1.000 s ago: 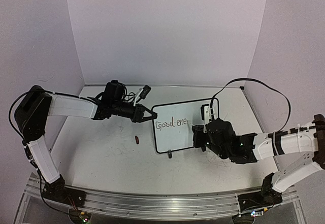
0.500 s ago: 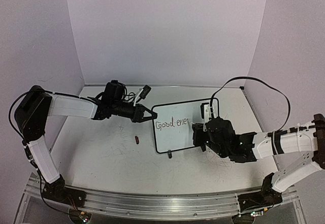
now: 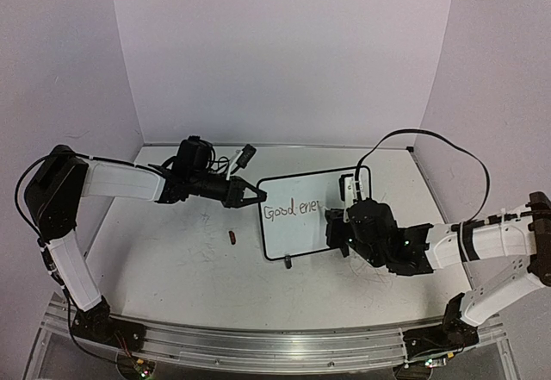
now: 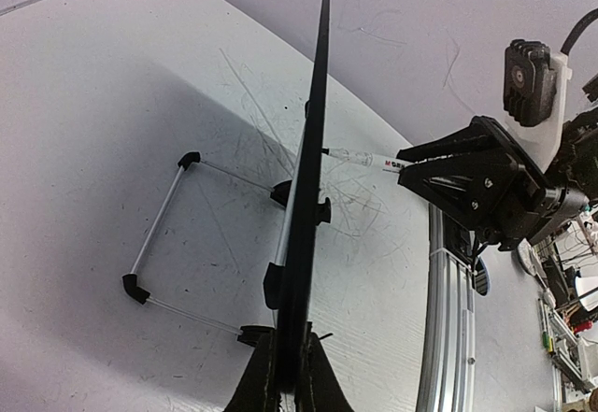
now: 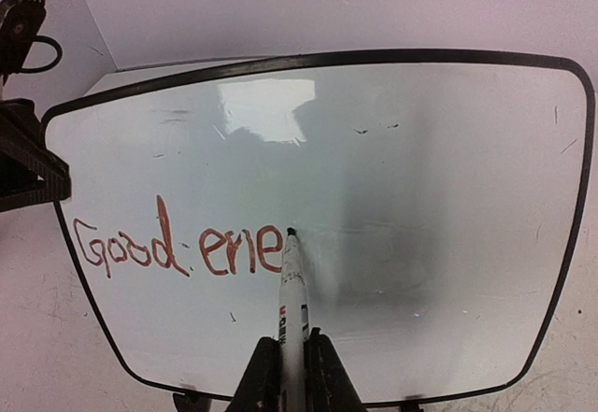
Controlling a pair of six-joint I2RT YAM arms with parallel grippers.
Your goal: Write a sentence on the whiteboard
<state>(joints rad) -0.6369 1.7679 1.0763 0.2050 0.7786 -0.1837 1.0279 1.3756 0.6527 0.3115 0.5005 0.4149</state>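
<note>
The whiteboard (image 3: 297, 240) stands tilted on the table, black-rimmed, and fills the right wrist view (image 5: 430, 178). Red words "Good ene" of the sentence (image 5: 177, 248) run along its left half, small in the top view (image 3: 291, 211). My right gripper (image 5: 291, 361) is shut on a white marker (image 5: 294, 291), whose dark tip touches the board just right of the last "e". My left gripper (image 3: 258, 197) is shut on the board's left edge. In the left wrist view the board (image 4: 313, 150) shows edge-on between the left gripper's (image 4: 290, 379) fingers, with the marker (image 4: 360, 158) meeting its face.
A small red cap (image 3: 232, 238) lies on the table left of the board. The board's wire stand (image 4: 159, 234) spreads behind it, with black feet. An aluminium rail (image 3: 258, 337) runs along the near edge. White walls close in the back and sides.
The right gripper and marker have shifted very slightly at the end of "ene". The left arm and the board have not moved.
</note>
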